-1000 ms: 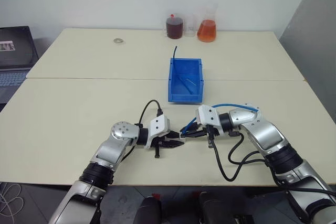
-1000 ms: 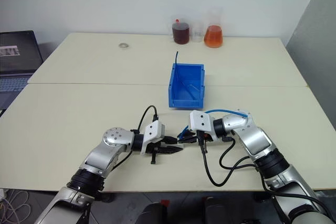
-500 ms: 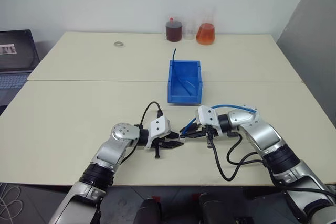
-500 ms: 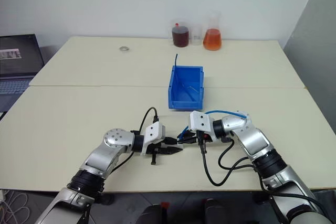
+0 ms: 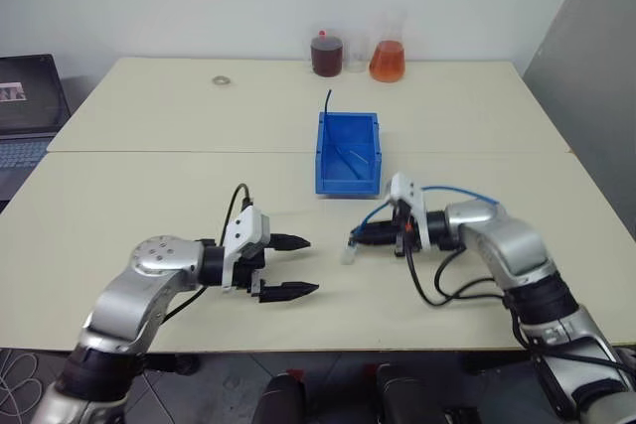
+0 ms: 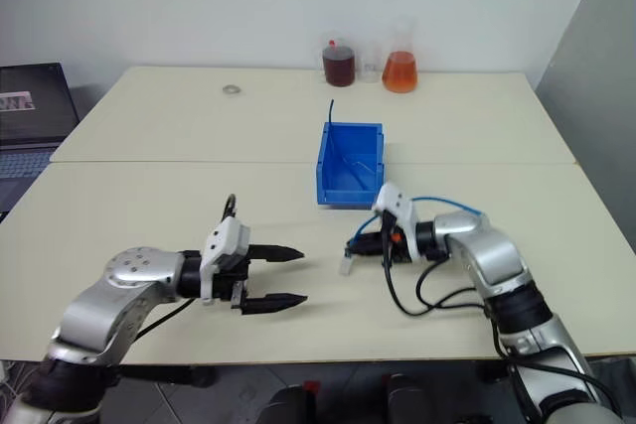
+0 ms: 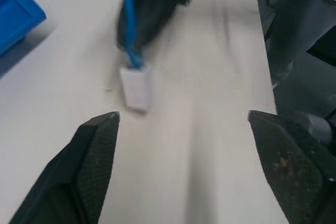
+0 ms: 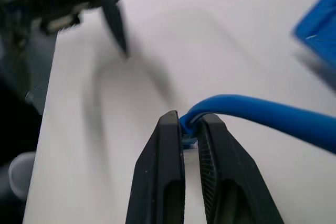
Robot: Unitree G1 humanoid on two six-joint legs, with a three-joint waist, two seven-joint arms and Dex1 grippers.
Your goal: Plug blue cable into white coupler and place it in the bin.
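My right gripper is shut on the blue cable near its end, its jaws pinching the cable in the right wrist view. The white coupler sits on the cable's plug end and hangs just below the fingertips, close over the table. In the left wrist view the coupler dangles from the blue cable ahead of my left gripper. That left gripper stands open and empty, a hand's width left of the coupler. The blue bin stands just beyond both grippers.
A thin dark cable sticks up from the bin's back corner. Two flasks, one dark red and one orange, stand at the table's far edge. A small ring lies at the back of the table, left of the flasks. A grey wall is on the right.
My left gripper has opened, let go of the coupler and drawn back to the left. The right gripper has lifted slightly and rolled, with the cable and coupler hanging from it.
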